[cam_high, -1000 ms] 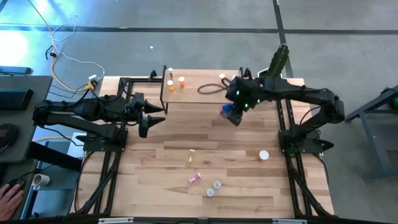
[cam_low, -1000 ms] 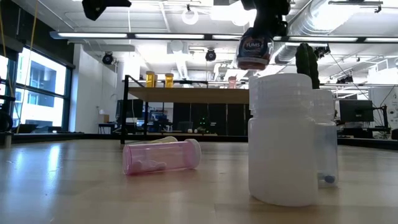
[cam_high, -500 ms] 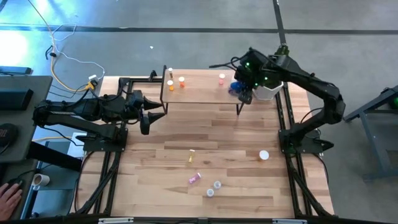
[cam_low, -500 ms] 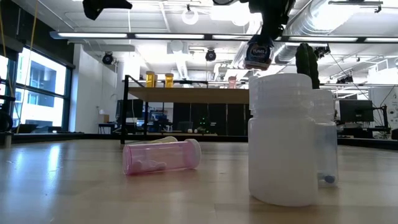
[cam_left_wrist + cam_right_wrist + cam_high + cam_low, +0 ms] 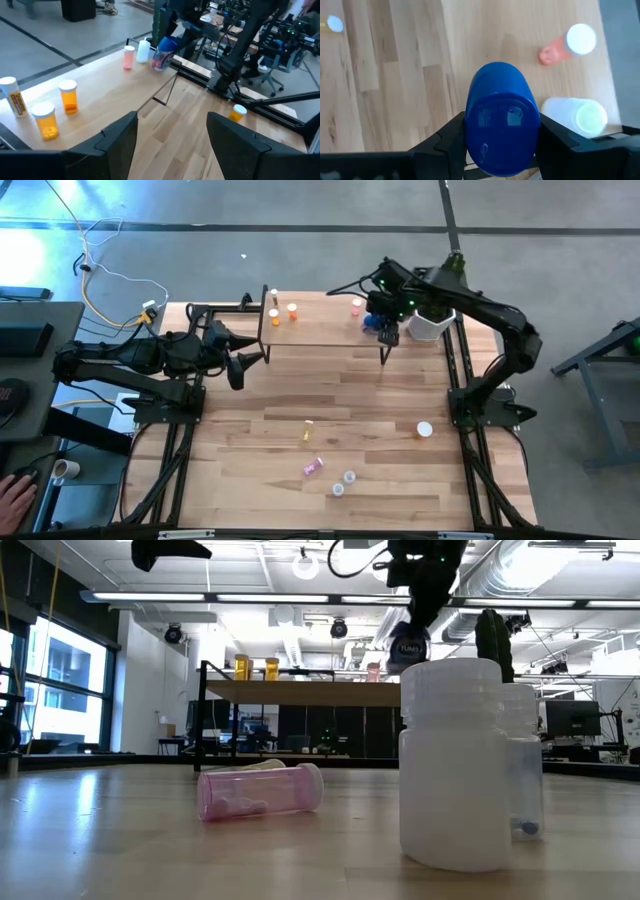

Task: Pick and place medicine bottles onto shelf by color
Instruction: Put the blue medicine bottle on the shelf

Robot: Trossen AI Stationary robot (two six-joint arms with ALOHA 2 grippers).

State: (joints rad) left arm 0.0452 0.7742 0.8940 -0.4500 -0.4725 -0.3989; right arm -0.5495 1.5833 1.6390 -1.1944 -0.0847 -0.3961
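Right gripper (image 5: pixel 387 326): jaws closed on the blue jar (image 5: pixel 502 118), 1 finger on each side of it, held over the right end of the shelf (image 5: pixel 320 330). Just beyond the jaws on the shelf board: 1 pink bottle (image 5: pixel 568 44) and 1 white bottle (image 5: pixel 575 116), both upright, apart from the jar. Left gripper (image 5: pixel 243 362): jaws spread wide and empty, hovering above the tabletop (image 5: pixel 300 395) just beside the shelf's left end. Ahead of these jaws on the shelf: 2 orange bottles (image 5: pixel 68 97), upright, and 1 white labelled bottle (image 5: pixel 12 96). Well away from both jaws, on the near tabletop: 1 pink bottle on its side (image 5: pixel 262 791), 1 yellowish bottle (image 5: pixel 309 430), 2 clear bottles (image 5: pixel 344 482), 1 white-capped bottle (image 5: pixel 425 429).
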